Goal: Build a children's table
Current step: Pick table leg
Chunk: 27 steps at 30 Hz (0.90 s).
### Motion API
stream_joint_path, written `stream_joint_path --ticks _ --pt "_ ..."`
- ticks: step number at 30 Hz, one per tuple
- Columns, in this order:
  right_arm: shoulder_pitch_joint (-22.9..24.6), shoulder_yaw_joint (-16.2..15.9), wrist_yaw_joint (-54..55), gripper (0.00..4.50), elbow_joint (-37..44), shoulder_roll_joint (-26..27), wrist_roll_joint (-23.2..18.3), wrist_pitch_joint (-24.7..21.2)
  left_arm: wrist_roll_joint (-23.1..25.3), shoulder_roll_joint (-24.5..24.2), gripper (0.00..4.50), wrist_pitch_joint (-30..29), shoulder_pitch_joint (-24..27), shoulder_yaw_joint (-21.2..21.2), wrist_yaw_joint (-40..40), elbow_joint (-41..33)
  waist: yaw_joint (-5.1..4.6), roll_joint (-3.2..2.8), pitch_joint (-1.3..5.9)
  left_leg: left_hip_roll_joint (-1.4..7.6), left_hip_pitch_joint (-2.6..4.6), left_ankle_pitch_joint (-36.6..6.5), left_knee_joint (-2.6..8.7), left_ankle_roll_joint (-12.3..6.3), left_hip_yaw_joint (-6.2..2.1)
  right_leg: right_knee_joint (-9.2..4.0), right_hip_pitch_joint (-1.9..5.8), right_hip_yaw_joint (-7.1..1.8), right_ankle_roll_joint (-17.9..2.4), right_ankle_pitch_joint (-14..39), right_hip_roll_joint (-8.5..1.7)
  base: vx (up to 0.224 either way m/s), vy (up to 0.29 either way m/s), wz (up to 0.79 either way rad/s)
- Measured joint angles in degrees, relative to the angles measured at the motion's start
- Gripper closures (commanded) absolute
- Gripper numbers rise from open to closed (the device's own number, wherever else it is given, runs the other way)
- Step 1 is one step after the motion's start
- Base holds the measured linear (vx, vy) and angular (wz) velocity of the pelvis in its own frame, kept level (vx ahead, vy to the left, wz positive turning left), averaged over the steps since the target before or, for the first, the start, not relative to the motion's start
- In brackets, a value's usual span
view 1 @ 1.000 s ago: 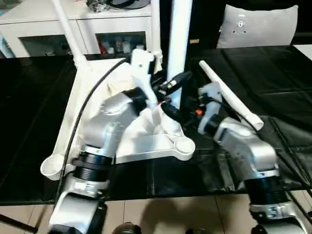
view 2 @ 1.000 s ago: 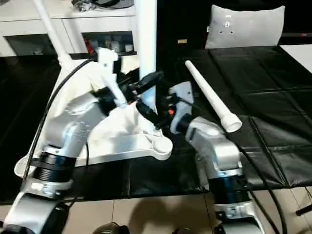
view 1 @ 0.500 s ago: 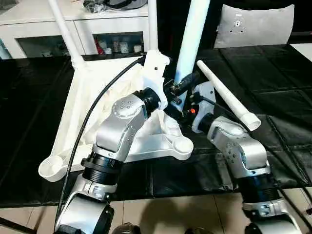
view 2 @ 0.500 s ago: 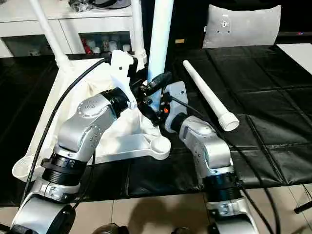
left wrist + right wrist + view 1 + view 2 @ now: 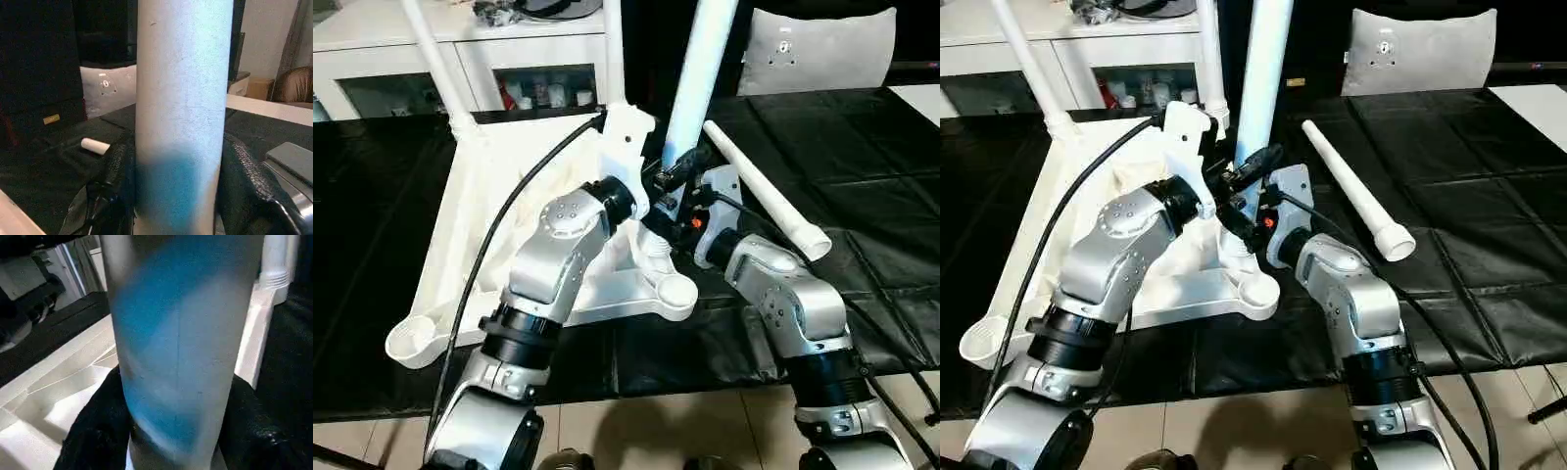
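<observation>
Right gripper now closing its jaws onto the upright leg already clamped by left gripper, over the upturned table top on the desk, readying seating.

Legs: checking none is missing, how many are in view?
4: two upright in the far sockets, one held upright by both grippers, one lying loose.

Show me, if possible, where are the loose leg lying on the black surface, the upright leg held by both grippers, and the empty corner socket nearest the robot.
Loose leg point(image 5: 1356, 199), right eye view, mid-shaft.
Upright leg point(image 5: 697, 78), left eye view, shaft above the grippers.
Empty corner socket point(image 5: 675, 291), left eye view, round rim.
</observation>
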<state>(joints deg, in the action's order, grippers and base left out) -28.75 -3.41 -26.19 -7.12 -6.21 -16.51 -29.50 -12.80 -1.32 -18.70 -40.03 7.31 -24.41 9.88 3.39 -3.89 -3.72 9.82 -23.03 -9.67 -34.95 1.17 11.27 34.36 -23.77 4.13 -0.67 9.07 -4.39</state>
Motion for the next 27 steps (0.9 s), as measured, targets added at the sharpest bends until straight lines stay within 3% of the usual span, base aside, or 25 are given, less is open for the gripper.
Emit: stream_joint_path --ticks 6,8,27 --pt "-0.2 -0.1 0.0 2.58 0.0 0.0 0.3 -0.1 0.3 0.0 2.64 0.4 -0.1 0.0 0.2 0.1 -0.01 0.0 0.0 0.0 0.0 0.0 0.0 0.0 0.0 0.0 0.01 0.0 0.0 0.0 0.0 0.0 0.0 0.0" --pt "-0.3 -0.1 0.1 2.59 -0.1 0.2 0.2 -0.2 0.2 0.0 2.08 0.1 -0.1 -0.1 0.3 0.1 -0.01 0.0 0.0 0.0 0.0 0.0 0.0 0.0 0.0 0.0 0.01 0.0 0.0 0.0 0.0 0.0 0.0 0.0" --pt "-0.4 0.8 2.2 2.59 -2.4 0.5 0.7 -0.4 -1.4 -0.4 0.61 -1.0 0.2 -1.0 -1.7 -0.2 0.02 0.0 0.0 0.0 0.0 0.0 -0.01 0.0 0.0 0.01 0.01 0.0 -0.1 -0.1 0.0 0.0 0.0 0.0"
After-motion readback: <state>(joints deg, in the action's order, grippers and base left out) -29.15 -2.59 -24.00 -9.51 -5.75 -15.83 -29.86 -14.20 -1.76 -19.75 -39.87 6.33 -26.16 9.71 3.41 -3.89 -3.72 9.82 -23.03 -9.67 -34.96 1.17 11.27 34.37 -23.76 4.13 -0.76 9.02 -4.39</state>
